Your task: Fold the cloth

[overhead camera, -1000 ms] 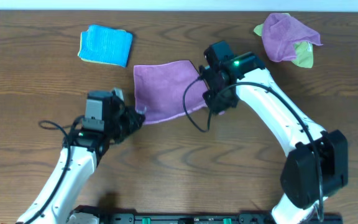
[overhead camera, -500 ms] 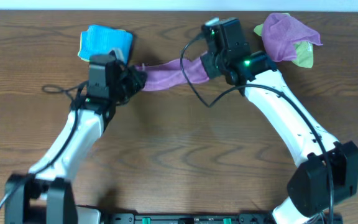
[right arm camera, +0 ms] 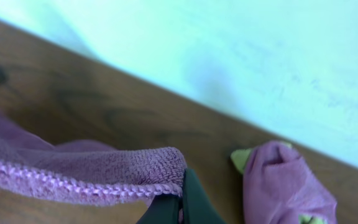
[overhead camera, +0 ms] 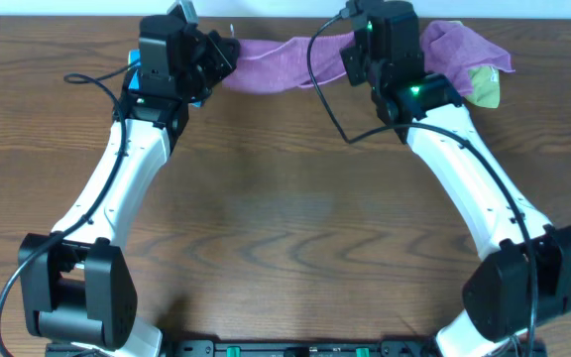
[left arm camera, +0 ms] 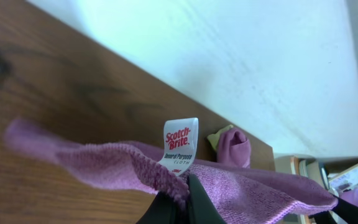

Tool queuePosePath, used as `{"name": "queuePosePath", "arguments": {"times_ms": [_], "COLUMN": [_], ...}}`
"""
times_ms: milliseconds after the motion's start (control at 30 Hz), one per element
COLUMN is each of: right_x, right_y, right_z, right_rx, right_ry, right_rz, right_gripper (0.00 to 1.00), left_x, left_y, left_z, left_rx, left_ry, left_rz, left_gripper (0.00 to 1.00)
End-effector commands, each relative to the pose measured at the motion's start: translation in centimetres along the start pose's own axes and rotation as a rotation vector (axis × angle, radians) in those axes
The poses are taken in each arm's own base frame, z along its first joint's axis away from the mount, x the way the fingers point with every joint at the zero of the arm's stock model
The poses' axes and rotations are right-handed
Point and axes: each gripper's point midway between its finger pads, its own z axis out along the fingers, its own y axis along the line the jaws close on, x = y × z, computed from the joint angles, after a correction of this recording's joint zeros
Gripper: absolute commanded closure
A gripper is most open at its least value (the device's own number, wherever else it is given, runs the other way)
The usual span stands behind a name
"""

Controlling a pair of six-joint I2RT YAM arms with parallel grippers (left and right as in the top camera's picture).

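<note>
Left gripper [overhead camera: 224, 55] and right gripper [overhead camera: 353, 58] each pinch a corner of the soft lilac microfibre cloth [overhead camera: 281, 50], stretched along the brown wooden table's [overhead camera: 285, 198] far edge, seemingly lifted. Even tension and level corners should lay a square fold.

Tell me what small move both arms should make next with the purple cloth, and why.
The left tool and right tool each pinch an edge of the purple cloth, which is stretched between them near the far edge of the table, bunched and not yet laid flat. So probably raise both together and keep the held edge up.
</note>
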Motion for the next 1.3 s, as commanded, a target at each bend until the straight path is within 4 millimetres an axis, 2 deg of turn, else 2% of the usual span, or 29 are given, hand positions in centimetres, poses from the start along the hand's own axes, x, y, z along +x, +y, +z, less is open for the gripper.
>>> {"name": "queuePosePath", "arguments": {"times_ms": [0, 100, 200, 500, 900, 1000, 1167, 1267], "right_x": [-2.6, -4.0, -4.5, -3.6, -4.3, -5.1, -8.7, -9.7], "right_y": [-1.3, -1.5, -1.7, -2.7, -3.5, -3.7, -4.7, -4.6], "right_z": [-0.3, -0.3, -0.2, 0.0, -0.2, -0.5, -2.0, -2.5], "right_rx": [0.038, 0.043, 0.054, 0.090, 0.119, 0.122, 0.147, 0.126], "right_ry": [-0.058, -0.086, -0.092, -0.055, -0.074, -0.092, -0.192, -0.217], "right_rz": [-0.003, 0.002, -0.002, -0.036, -0.077, -0.072, -0.048, -0.045], "right_gripper": [0.99, 0.99, 0.99, 0.99, 0.99, 0.99, 0.99, 0.99], "left_x": [-1.6, -2.5, -3.2, -3.8, -5.1, -5.3, -5.8, -6.0], "left_y": [-1.1, -1.7, -1.4, -0.9, -2.6, -2.9, -3.6, -4.3], "left_z": [-0.1, -0.4, -0.7, -1.0, -1.4, -1.6, -1.8, -1.9], "left_rx": [0.019, 0.026, 0.022, 0.017, 0.057, 0.064, 0.079, 0.097], "left_ry": [-0.035, -0.055, -0.069, -0.079, -0.113, -0.116, -0.126, -0.126], "left_rz": [0.049, 0.062, 0.058, 0.051, 0.080, 0.083, 0.091, 0.097], "left_gripper": [0.94, 0.94, 0.94, 0.94, 0.94, 0.94, 0.94, 0.94]}}
